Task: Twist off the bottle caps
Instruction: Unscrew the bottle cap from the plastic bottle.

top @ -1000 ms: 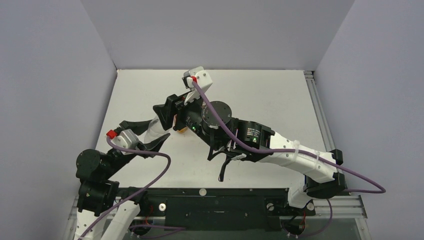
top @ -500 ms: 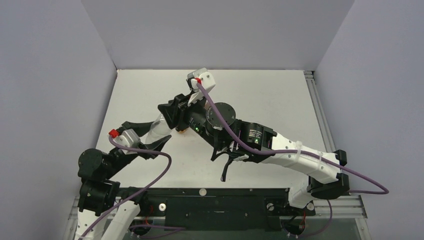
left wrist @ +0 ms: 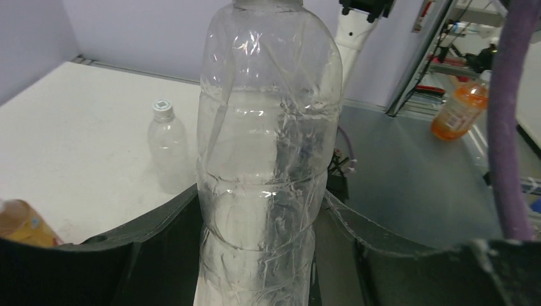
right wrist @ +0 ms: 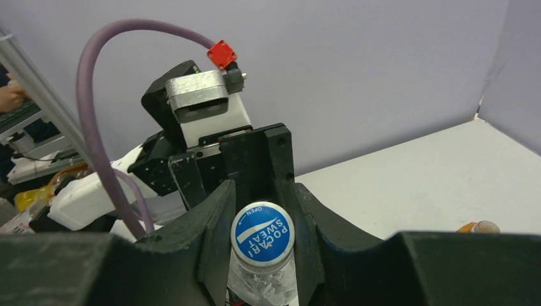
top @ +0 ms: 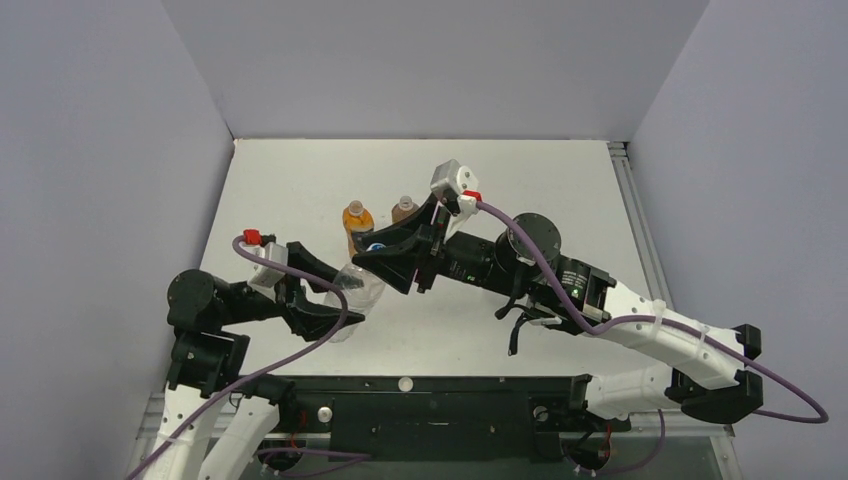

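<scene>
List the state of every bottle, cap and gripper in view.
clear bottle: gripped around its body, cap on.
blue cap: screwed on the clear bottle, clamped from both sides.
left gripper: shut on the clear bottle.
right gripper: shut on the blue cap.
orange bottle: upright, capped, untouched.
brown bottle: upright, capped, untouched.

My clear bottle (top: 352, 290), crinkled and colourless, sits at near left clamped in my left gripper (top: 341, 301). Its blue cap (right wrist: 262, 233) is on, pinched by my right gripper (top: 372, 256). Just beyond, the orange bottle (top: 357, 228) and the reddish-brown bottle (top: 404, 211) stand upright side by side, both capped.
</scene>
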Motion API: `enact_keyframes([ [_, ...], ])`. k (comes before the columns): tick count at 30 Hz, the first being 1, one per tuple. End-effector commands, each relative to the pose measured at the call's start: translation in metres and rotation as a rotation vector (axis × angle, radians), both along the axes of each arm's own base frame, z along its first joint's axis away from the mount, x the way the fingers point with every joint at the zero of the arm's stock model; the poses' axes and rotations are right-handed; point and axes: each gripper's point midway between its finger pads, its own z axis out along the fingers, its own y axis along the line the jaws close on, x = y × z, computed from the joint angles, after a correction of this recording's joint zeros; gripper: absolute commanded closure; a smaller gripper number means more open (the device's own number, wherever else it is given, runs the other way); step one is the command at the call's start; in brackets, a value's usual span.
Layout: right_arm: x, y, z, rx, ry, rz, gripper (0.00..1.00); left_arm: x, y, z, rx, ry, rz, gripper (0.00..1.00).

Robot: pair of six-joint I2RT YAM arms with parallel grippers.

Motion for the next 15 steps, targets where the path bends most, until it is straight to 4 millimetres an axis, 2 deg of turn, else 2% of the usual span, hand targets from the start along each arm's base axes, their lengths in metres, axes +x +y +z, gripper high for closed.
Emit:
enact_keyframes([
  [1,-0.034,-0.023,0.046,0.174,-0.079,0.177,1.00,-0.016,-0.002,0.014,-0.012,0.032,-0.101,1.00],
  [3,-0.027,-0.022,0.042,0.162,-0.066,0.146,0.97,-0.011,-0.002,0.015,-0.017,0.027,-0.083,1.00],
  [4,-0.024,-0.022,0.041,0.154,-0.052,0.126,0.82,-0.007,-0.002,0.017,-0.022,0.013,-0.061,1.00],
  [5,-0.014,-0.023,0.043,0.158,-0.033,0.071,0.73,-0.004,-0.002,0.017,-0.023,0.010,-0.045,1.00],
  [6,-0.008,-0.023,0.041,0.150,-0.013,0.042,0.53,0.002,-0.001,0.020,-0.028,-0.022,-0.006,1.00],
  [8,0.010,-0.027,0.044,0.158,0.027,-0.062,0.32,0.015,0.003,0.017,-0.015,-0.047,0.081,1.00],
  [10,0.037,-0.037,0.043,0.168,0.093,-0.226,0.25,0.027,0.007,0.014,-0.001,-0.085,0.164,1.00],
  [11,0.043,-0.038,0.043,0.182,0.128,-0.264,0.24,0.031,0.010,0.009,0.011,-0.085,0.192,1.00],
  [12,0.058,-0.046,0.041,0.194,0.162,-0.360,0.23,0.039,0.013,0.008,0.020,-0.112,0.238,1.00],
  [15,0.075,-0.050,0.032,0.194,0.213,-0.488,0.23,0.053,0.018,-0.003,0.050,-0.112,0.304,1.00],
])
